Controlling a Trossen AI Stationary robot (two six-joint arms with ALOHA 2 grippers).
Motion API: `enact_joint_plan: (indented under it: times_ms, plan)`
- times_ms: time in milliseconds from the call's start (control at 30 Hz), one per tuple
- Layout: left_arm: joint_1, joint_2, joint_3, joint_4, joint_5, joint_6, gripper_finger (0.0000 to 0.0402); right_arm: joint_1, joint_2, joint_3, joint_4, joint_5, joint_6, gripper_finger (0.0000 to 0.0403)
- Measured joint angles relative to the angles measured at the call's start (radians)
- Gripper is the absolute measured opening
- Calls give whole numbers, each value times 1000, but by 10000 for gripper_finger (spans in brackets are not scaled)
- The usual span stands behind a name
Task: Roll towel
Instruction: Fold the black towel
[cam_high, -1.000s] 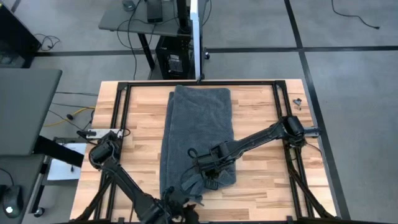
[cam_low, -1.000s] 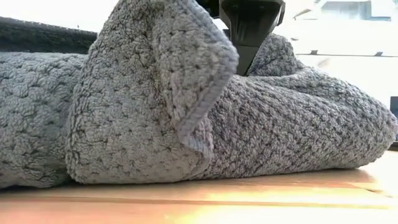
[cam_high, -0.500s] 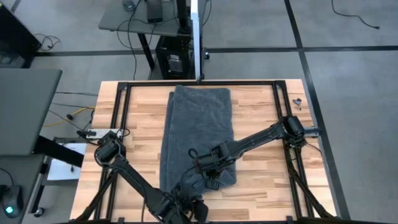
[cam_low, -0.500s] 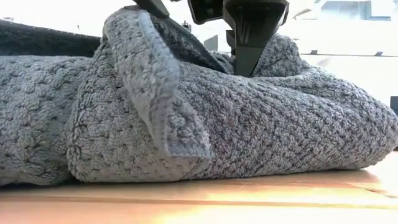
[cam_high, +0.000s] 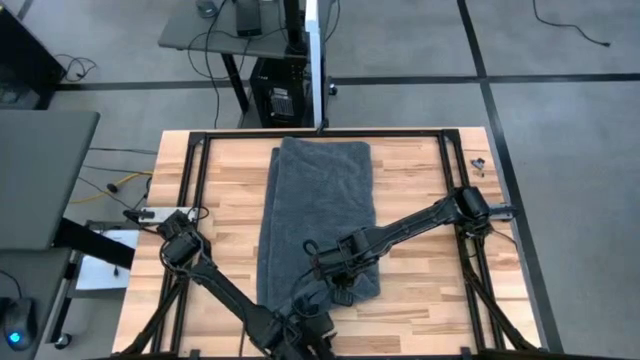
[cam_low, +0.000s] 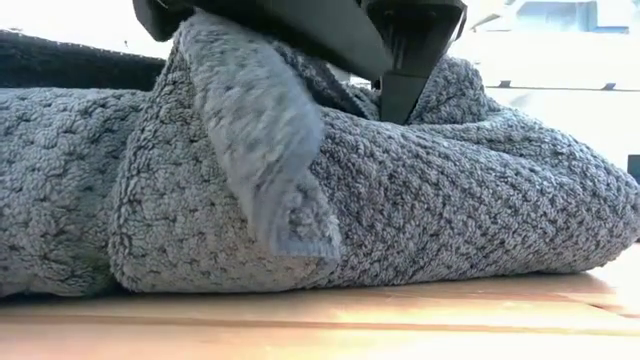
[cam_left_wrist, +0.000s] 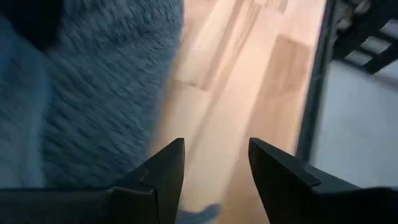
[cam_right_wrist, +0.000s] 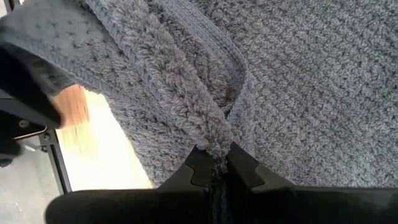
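From above I see my left claw (cam_high: 305, 325) at the table's (cam_high: 420, 185) near edge by the towel's (cam_high: 320, 200) near end; only its wrist view shows the fingers (cam_left_wrist: 163, 171) spread, nothing between them. Just beyond, my right claw (cam_high: 335, 268) is pressed together, pinching a raised fold of towel (cam_right_wrist: 186, 93), plain in its own wrist view. Low down, that fold (cam_low: 260, 150) droops over the bunched cloth. The rest stretches flat to the far edge.
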Motion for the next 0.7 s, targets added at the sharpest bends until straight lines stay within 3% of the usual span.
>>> enact_joint_plan:
  times_ms: [300,500,700]
  plan:
    - [-19,-18,0,-42,101,647,162,3,0,0,-19,1,-21,0]
    - [-13,-18,0,-73,159,878,162,3,0,0,-17,0,-21,0]
    - [11,3,-1,-148,179,909,162,3,0,0,-14,1,-21,0]
